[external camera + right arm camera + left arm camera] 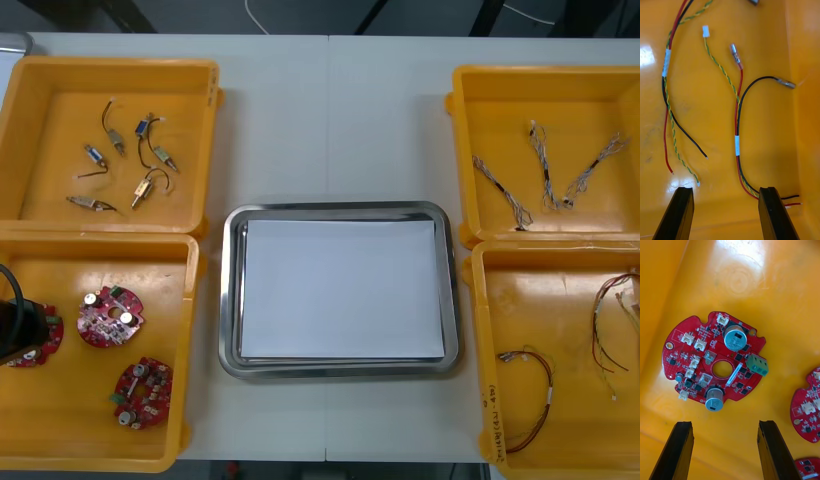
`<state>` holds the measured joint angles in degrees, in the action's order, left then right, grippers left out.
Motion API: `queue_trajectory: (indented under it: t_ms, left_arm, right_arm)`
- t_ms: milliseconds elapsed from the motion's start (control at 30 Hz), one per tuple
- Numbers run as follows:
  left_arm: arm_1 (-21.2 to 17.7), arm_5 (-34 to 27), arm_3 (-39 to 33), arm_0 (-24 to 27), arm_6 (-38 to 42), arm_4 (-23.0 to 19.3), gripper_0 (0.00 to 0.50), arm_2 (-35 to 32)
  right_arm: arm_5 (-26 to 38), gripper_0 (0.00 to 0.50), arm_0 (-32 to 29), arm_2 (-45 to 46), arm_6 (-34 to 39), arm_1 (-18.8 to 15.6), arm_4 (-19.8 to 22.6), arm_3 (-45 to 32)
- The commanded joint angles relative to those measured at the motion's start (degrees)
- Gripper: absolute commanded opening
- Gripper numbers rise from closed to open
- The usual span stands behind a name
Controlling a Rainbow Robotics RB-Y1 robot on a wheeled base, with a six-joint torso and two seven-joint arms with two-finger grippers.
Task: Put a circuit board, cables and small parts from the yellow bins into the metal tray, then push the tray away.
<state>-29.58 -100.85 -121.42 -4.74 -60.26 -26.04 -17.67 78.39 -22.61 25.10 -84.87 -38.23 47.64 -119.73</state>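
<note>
- Left gripper [724, 423] hangs over the near-left yellow bin [60, 440]. Fingers are spread wide and hold nothing.
- Target is the round red circuit board [715, 360], flat on the bin floor beside its left wall, just ahead of the fingertips. The two other boards [807, 414] lie toward the right wall, apart from it.
- Right gripper [724, 189] is over the near-right yellow bin [540, 300], also wide open and empty. A red, black and yellow-green cable bundle [738, 142] runs past one finger, close to the bin wall.
- Metal tray [230, 300] sits mid-tabletop between the bins, white inside, nothing in it yet.
- Step in hand looks like the board pick. Advice:
  - centre over the board's middle hole and drop straight down
  - set the fingers on bare rim, clear of the tall metal cans [733, 338] and the green block [757, 365]
  - close slowly, since a flat board on slick plastic will likely skate toward the wall
- For the cable, grip at the white sleeve so all strands lift together.
</note>
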Motion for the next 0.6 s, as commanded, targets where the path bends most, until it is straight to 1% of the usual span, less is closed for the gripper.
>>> queue_trajectory:
  t_ms: [33, 300, 600]
  left_arm:
    - [0.84, 1.71, 1.01, -1.67, 2.87, 1.87, 0.500, 1.76]
    - [0.84, 4.61, 3.64, -1.76, 2.52, 2.13, 0.500, 2.64]
    - [0.93, 6.01, 4.26, -2.29, 2.34, 2.83, 0.500, 3.26]
  right_arm:
    - [-0.52, 0.500, -1.30, -1.55, -4.25, 0.26, -1.06, -0.15]
    - [-0.61, 0.500, -1.91, -2.52, -5.13, -0.18, -1.50, 0.20]
    - [-3.51, 0.500, -1.91, -2.52, -6.09, -0.36, -1.50, 2.57]
